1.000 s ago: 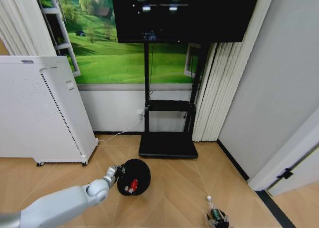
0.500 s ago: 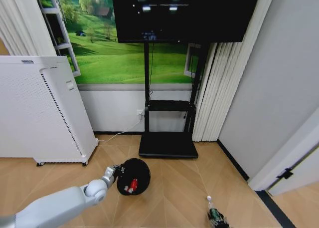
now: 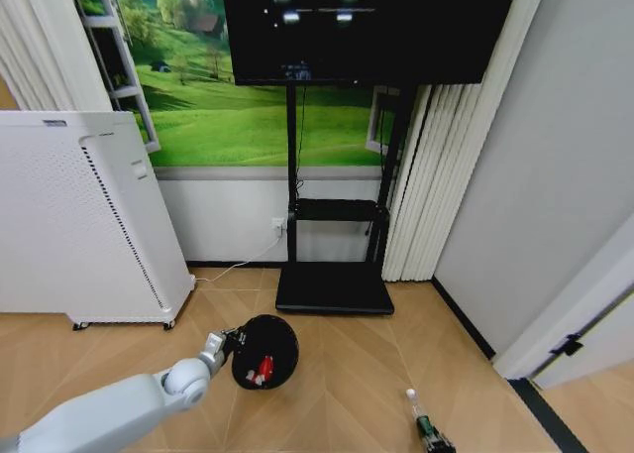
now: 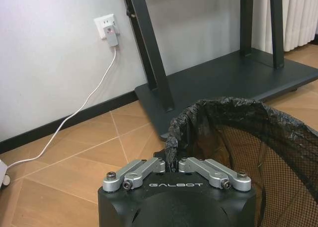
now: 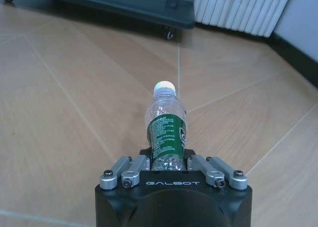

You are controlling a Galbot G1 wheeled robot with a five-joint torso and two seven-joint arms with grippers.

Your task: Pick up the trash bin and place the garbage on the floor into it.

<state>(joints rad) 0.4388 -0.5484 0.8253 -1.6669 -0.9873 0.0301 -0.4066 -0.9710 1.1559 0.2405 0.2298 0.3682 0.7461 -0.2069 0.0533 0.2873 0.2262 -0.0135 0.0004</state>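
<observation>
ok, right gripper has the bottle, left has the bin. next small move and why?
Probably lift the right gripper and carry the bottle toward the trash bin. It is shut on the bottle low over the floor, while the left gripper, shut on the bin's rim, holds the bin off to the robot's left; red litter already lies inside.

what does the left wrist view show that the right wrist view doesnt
Left wrist view: the left gripper shut on the liner-wrapped rim of the bin, plus a wall socket with its white cable.

Right wrist view: the right gripper shut on the bottle, white cap pointing away, and white curtains.

Both: the floor and the dark TV stand base.
</observation>
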